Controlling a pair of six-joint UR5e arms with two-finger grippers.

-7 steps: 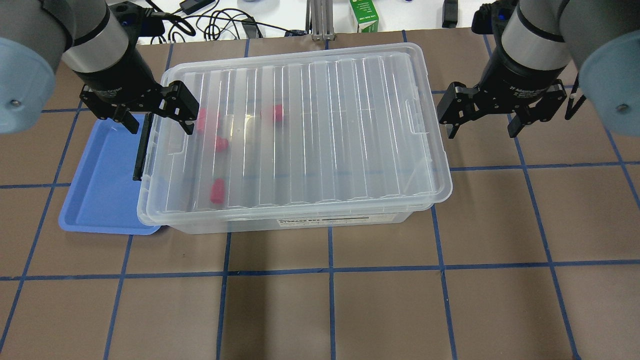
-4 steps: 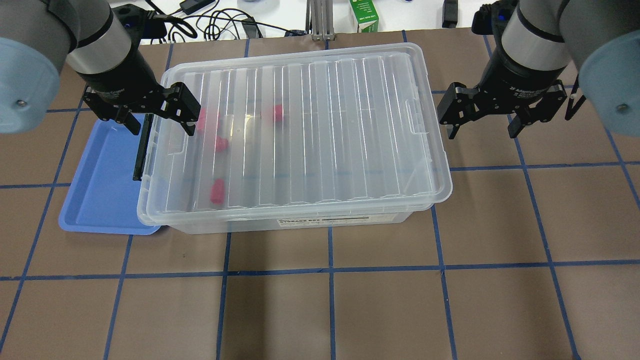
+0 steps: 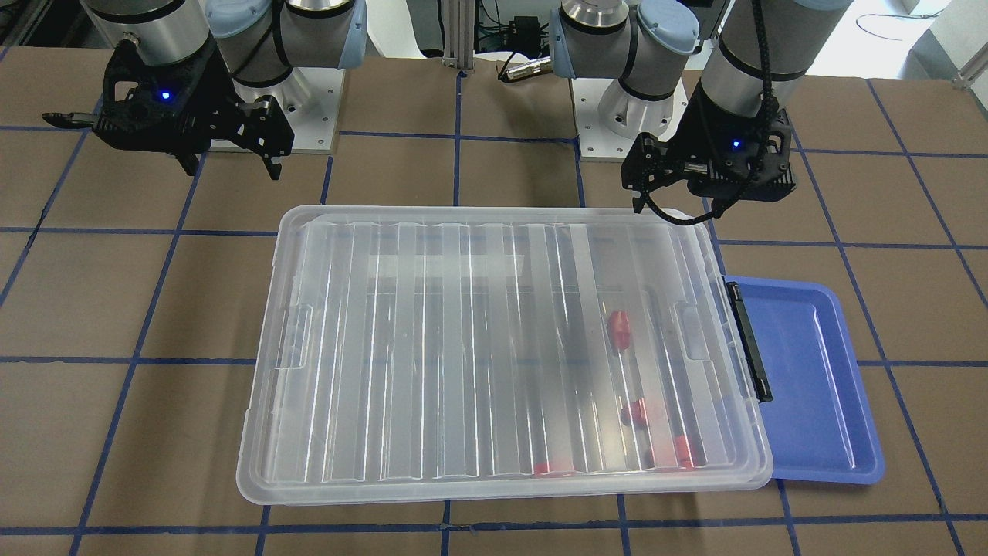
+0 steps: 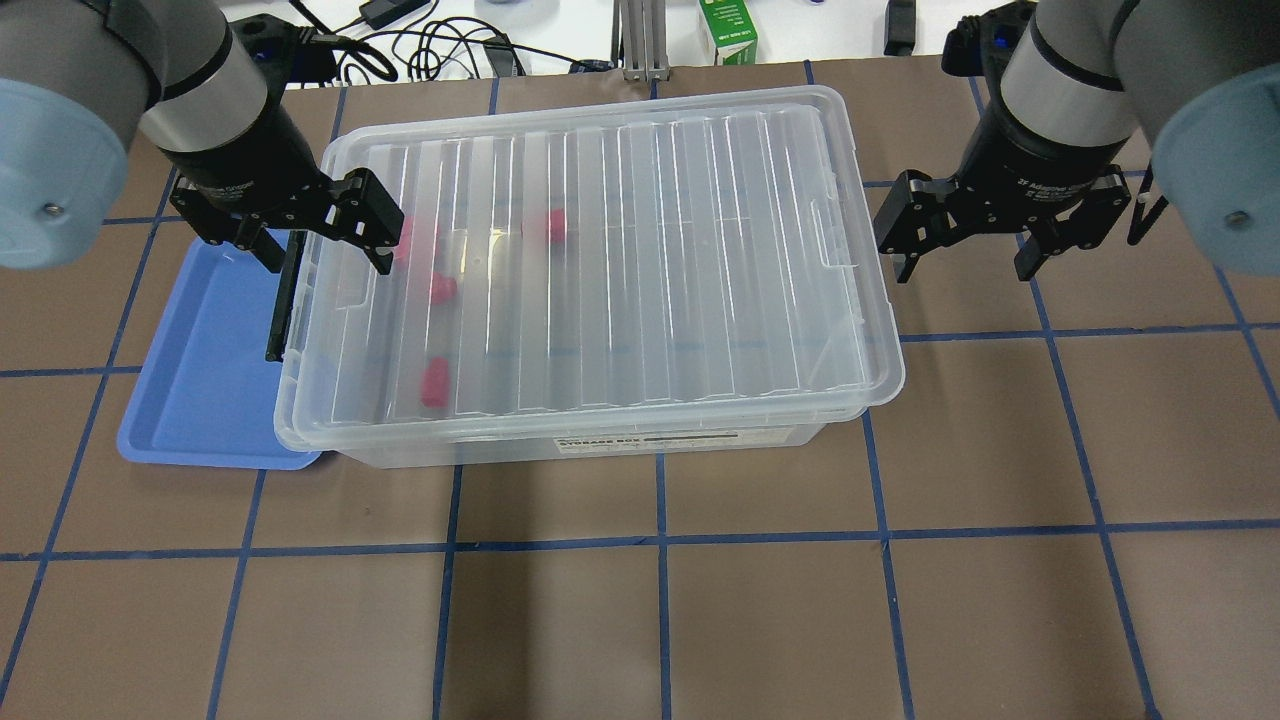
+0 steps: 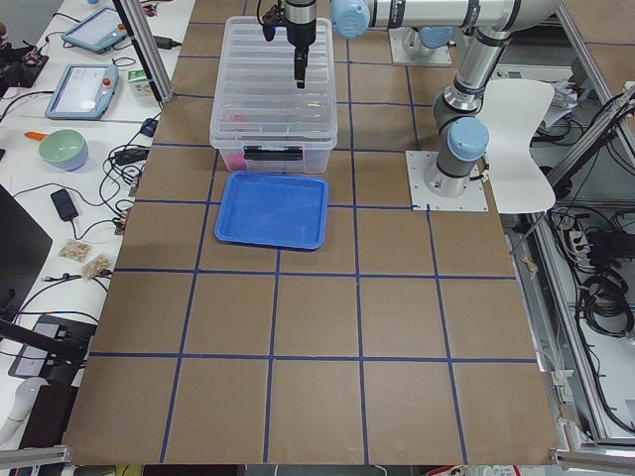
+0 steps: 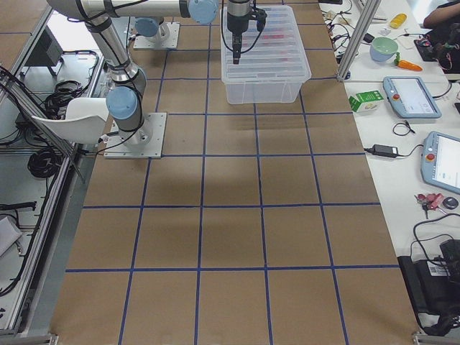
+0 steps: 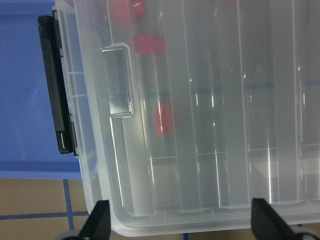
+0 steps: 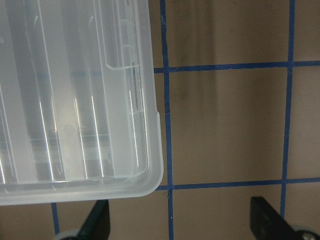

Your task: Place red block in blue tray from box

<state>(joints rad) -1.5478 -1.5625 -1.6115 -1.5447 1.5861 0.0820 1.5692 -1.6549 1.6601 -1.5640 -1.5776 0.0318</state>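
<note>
The box (image 4: 640,270) is a clear bin with its ribbed lid on and a black latch (image 4: 283,300) on its left short side. Several red blocks (image 4: 434,382) lie inside near that end, seen through the lid; they also show in the left wrist view (image 7: 163,119). The blue tray (image 4: 200,360) lies against the latch side, partly under the box rim, and holds nothing. My left gripper (image 4: 325,255) is open and empty, hovering over the box's latch edge. My right gripper (image 4: 962,268) is open and empty, above the table just off the box's other short side.
A green carton (image 4: 728,32) and tangled cables (image 4: 420,50) lie beyond the table's far edge. Blue tape lines (image 4: 660,540) grid the brown tabletop. In the right wrist view the box's corner (image 8: 145,175) sits at the left, with bare table beside it.
My left gripper has barely moved, still over the box's latch edge. My right gripper has barely moved. The box, blocks and tray have not moved.
</note>
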